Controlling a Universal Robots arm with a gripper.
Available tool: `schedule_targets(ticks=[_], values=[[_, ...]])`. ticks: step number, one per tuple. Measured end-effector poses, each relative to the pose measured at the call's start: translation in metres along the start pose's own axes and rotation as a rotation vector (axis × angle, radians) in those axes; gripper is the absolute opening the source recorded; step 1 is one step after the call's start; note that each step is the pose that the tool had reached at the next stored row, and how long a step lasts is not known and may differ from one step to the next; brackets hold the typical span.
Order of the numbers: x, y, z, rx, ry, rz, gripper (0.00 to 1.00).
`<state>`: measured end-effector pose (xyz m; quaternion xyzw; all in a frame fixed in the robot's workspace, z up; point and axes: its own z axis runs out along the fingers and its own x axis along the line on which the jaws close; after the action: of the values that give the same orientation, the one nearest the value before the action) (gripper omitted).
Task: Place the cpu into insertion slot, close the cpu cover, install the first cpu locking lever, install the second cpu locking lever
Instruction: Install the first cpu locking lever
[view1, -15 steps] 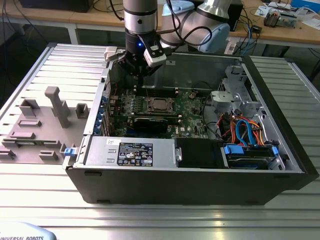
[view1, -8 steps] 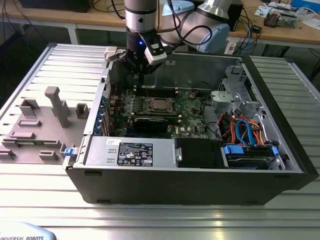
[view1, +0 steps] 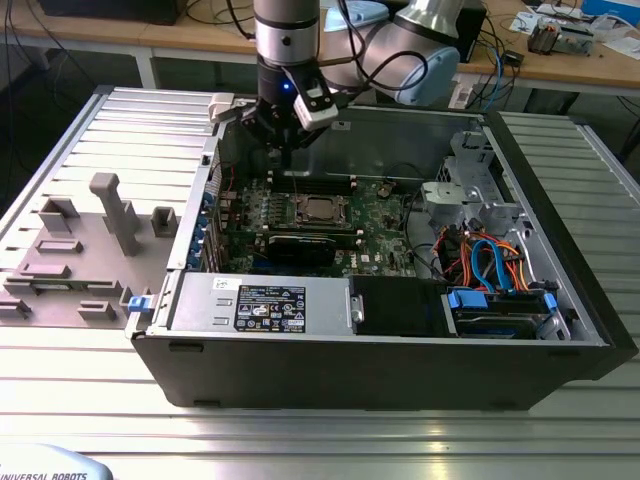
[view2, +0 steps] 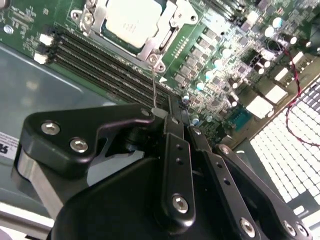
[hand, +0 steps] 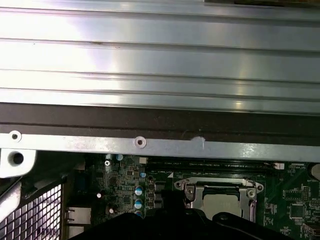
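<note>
Computer case (view1: 300, 370) resting on surface (view1: 330, 440), lower centre of the exterior view | cpu (view1: 318, 209) sitting in insertion slot (view1: 296, 214) mid-frame, cpu cover (view1: 340, 210) lying shut over it | end effector (view1: 285, 150) hanging behind, upper centre, grip state: shut | thin locking lever (view2: 154, 85) reaching its tip in the second wrist view
</note>
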<state>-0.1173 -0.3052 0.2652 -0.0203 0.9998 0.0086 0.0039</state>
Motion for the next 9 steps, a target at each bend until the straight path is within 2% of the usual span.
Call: schedule_targets(ticks=[6, 7, 9], values=[[-0.0134, -0.0006, 0.001, 0.0, 0.0, 0.0, 0.11], [-0.0198, -0.0009, 0.0016, 0.0, -0.0001, 0.0, 0.11], [-0.0226, -0.001, 0.002, -0.0002, -0.0001, 0.0, 0.11]])
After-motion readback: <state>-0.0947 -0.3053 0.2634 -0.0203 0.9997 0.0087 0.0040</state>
